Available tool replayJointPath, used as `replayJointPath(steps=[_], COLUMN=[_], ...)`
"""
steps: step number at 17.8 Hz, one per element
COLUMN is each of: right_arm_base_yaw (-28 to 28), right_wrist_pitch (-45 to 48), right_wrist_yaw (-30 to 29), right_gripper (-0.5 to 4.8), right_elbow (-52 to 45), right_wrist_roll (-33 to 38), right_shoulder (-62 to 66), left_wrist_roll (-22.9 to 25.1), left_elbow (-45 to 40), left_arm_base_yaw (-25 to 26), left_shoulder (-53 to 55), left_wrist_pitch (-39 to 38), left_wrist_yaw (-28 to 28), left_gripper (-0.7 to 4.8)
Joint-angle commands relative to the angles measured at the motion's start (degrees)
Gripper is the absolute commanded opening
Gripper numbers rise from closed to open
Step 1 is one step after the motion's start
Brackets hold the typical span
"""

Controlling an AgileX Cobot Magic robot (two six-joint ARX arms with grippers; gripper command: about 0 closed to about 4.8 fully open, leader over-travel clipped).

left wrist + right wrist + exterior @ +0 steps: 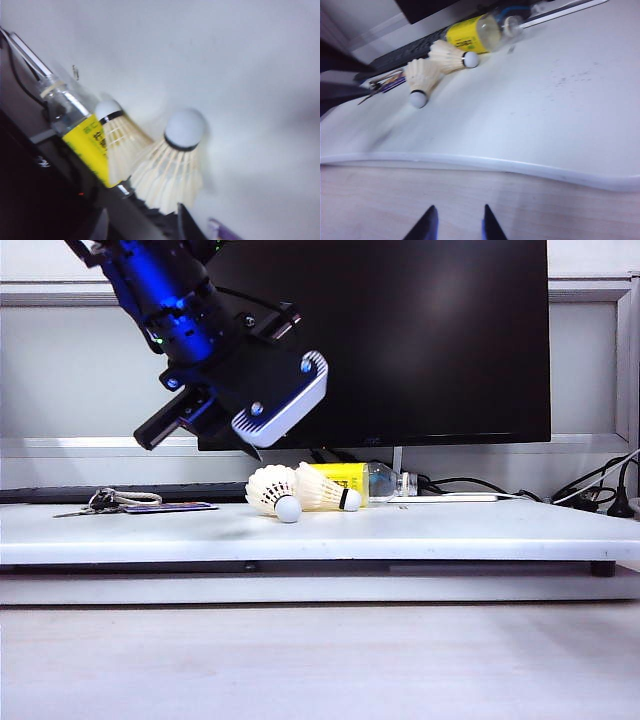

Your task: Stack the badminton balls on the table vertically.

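Observation:
Two badminton balls lie on their sides, touching, at the back middle of the table (450,530). One (272,490) points its cork toward the front; the other (325,488) lies just to its right against a bottle. My left gripper (205,435) hangs above and to their left, open and empty. In the left wrist view its dark fingertips stand apart, with both balls (167,170) (120,140) beyond them. My right gripper (459,212) is open and empty over the wooden surface in front of the table's edge, far from the balls (422,75) (447,55).
A clear bottle with a yellow label (355,480) lies behind the balls. Keys (110,502) and a purple card (170,507) lie at the back left. A black monitor (420,340) stands behind, with cables (600,495) at the right.

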Motion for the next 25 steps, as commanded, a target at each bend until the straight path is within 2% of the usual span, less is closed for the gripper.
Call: replayJointPath(steps=[1, 2, 5, 8, 15, 17, 20, 23, 25], right_arm_base_yaw=[0.02, 0.04, 0.04, 0.04, 0.04, 0.04, 0.04, 0.02, 0.00], right_wrist_pitch=[-0.17, -0.22, -0.28, -0.31, -0.31, -0.31, -0.31, -0.31, -0.31], right_wrist_yaw=[-0.94, -0.94, -1.90, -2.62, -4.46, -5.18, -5.31, -6.14, -6.14], right_gripper=[1.20, 1.20, 1.20, 1.20, 1.21, 1.21, 1.22, 1.22, 1.22], right_elbow=[0.17, 0.17, 0.17, 0.20, 0.20, 0.20, 0.20, 0.20, 0.20], right_wrist_roll=[-0.17, -0.15, 0.07, 0.13, 0.26, 0.26, 0.26, 0.26, 0.26], right_shoulder=[-0.09, -0.09, -0.09, -0.07, -0.04, -0.04, -0.04, -0.04, -0.04], left_wrist_roll=[2.64, 2.60, 2.12, -2.29, -5.68, -5.79, -4.02, -3.98, -6.03], left_elbow=[1.44, 4.13, 9.88, 16.50, 26.75, 27.65, 27.58, 27.50, 27.50], left_arm_base_yaw=[0.48, 1.64, 2.38, 3.74, 4.24, 4.24, 4.24, 4.22, 3.61], left_shoulder=[-0.20, -0.20, 0.55, 2.27, 9.79, 11.56, 13.70, 14.64, 14.67], left_wrist_pitch=[-0.55, -3.17, -9.94, -16.59, -25.16, -25.79, -27.04, -25.75, -25.66], left_wrist_yaw=[2.40, 6.60, 9.29, 14.34, 14.23, 13.84, 10.38, 10.16, 10.25], left_gripper=[1.92, 1.92, 1.92, 1.89, 1.84, 1.84, 1.83, 1.83, 1.83])
